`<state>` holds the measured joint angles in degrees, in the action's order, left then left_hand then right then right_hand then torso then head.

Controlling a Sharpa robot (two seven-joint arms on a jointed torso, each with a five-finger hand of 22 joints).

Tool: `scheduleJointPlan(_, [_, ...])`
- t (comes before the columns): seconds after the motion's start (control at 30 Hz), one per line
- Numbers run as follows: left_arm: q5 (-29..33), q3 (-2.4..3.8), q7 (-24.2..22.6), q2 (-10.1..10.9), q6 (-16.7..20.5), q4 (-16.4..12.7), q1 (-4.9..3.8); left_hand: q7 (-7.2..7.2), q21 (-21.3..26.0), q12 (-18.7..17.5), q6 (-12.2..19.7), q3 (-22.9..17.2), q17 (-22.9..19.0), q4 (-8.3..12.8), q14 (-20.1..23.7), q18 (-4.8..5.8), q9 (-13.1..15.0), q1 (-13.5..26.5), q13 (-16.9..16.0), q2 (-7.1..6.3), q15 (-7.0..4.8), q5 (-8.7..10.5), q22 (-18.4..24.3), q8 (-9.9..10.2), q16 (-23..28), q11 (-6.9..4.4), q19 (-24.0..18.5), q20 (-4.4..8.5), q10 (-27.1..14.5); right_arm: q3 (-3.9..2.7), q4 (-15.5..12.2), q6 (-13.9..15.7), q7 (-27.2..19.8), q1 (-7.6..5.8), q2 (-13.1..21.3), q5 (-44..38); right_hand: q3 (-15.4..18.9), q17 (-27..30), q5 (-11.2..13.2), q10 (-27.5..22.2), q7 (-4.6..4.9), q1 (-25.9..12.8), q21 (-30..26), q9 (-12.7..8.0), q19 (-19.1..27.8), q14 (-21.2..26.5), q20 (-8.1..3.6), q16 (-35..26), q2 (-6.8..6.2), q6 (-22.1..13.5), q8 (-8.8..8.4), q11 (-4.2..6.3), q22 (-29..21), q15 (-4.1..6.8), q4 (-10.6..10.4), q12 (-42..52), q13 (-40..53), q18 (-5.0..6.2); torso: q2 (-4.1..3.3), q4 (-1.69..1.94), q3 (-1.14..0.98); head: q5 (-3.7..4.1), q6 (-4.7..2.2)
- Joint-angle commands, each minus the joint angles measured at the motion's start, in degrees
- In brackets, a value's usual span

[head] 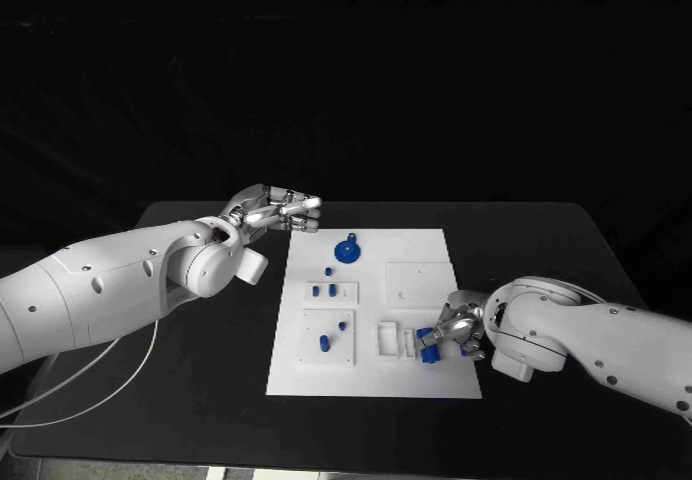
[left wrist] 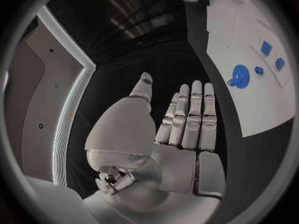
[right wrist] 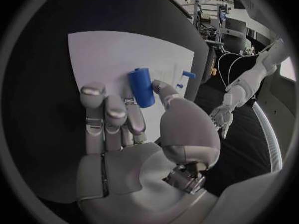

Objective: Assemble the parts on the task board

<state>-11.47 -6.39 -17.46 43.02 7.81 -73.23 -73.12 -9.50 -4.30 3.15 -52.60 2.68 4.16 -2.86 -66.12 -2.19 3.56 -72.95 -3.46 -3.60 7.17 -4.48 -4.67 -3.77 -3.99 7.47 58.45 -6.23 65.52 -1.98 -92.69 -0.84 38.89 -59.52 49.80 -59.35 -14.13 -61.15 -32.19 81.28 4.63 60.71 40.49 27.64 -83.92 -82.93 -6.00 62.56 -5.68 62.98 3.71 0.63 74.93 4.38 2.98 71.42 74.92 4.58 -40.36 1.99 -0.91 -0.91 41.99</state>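
Right hand [head: 459, 333] is pinching a small blue plastic cylinder [right wrist: 142, 87] between thumb and fingers, right over the near right corner of the flat white rectangular task board [head: 418, 250]. Left hand [head: 274, 212] hangs just off the board's far left corner, fingers straight and side by side, thumb out, holding nothing. Out on the board there's a round blue disc part [head: 348, 248] near the far edge and a few small blue block parts [head: 329, 290] along its left side.

Black table [head: 188, 400], white cable [head: 101, 385]
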Motion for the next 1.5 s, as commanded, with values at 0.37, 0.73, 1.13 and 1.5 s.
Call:
scheduleJointPlan(0.37, [-0.18, 0.04, -0.13, -0.41, -0.85, 0.23, -0.03, 0.13, -0.35, 0.30, 0.37, -0.11, 0.00, 0.15, 0.05, -0.21, -0.04, 0.11, -0.08, 0.02, -0.10, -0.25, 0.08, 0.06, 0.10, -0.03, 0.27, -0.06, 0.34, -1.13, -0.71, 1.05, 3.56, -1.40, -0.39, 4.51, 0.68, 0.15, 1.71, -0.28, -0.04, -0.17, -0.30, -22.82, -3.05, -0.13, 0.02, -0.48, 0.53, 0.35, -0.09, 0.15, 0.17, 0.37, -0.34, -0.36, 3.32, 0.35, -0.03, -0.02, 0.03, -0.13, 0.00])
scheduleJointPlan(0.73, [-0.19, 0.05, -0.02, -0.65, -1.05, 0.32, -0.03, 0.11, -0.34, 0.30, 0.45, -0.12, 0.00, 0.07, 0.07, -0.18, -0.05, 0.18, -0.07, -0.01, -0.09, -0.25, 0.09, 0.07, 0.12, -0.02, 0.24, -0.05, 0.32, -1.20, 0.39, -0.52, 3.79, -1.77, -3.02, 5.37, 1.48, 0.19, 2.77, -0.37, -0.18, 0.18, -0.32, -22.81, -3.02, -0.09, -0.01, -0.59, 0.63, 0.60, -0.07, 0.25, 0.12, 0.40, -1.19, -0.50, 3.24, 0.31, -0.07, 0.00, 0.07, -0.03, 0.10])
scheduleJointPlan(1.13, [-0.22, 0.05, 0.21, -0.66, -1.30, 0.35, -0.03, 0.12, -0.33, 0.30, 0.43, -0.15, 0.00, -0.02, 0.13, -0.18, -0.04, 0.20, -0.08, -0.07, -0.08, -0.27, 0.10, 0.05, 0.12, 0.00, 0.21, -0.06, 0.31, -1.09, 0.95, -1.98, 4.00, -1.80, -5.21, 6.03, 2.23, 0.23, 3.62, -0.46, -0.28, 0.42, -0.59, -22.80, -3.00, -0.08, -0.04, -0.80, 0.72, 0.82, -0.09, 0.33, 0.06, 0.41, -1.99, -0.65, 3.16, 0.26, -0.07, -0.05, 0.02, -0.29, 0.32])
scheduleJointPlan(1.5, [-0.28, 0.05, 0.44, -0.87, -1.58, 0.41, -0.03, 0.10, -0.32, 0.28, 0.51, -0.21, 0.00, -0.18, 0.14, -0.16, -0.05, 0.24, -0.07, -0.20, -0.06, -0.23, 0.11, 0.06, 0.12, 0.00, 0.17, -0.07, 0.24, -0.74, 1.78, -4.43, 4.54, -1.95, -6.14, 5.89, 2.68, 0.17, 5.03, -0.60, -0.29, 0.59, -0.84, -22.78, -2.95, -0.06, -0.02, -0.87, 0.86, 0.86, -0.09, 0.34, 0.02, 0.40, -2.53, -0.82, 3.07, 0.26, -0.06, -0.03, 0.01, -0.43, 0.50])
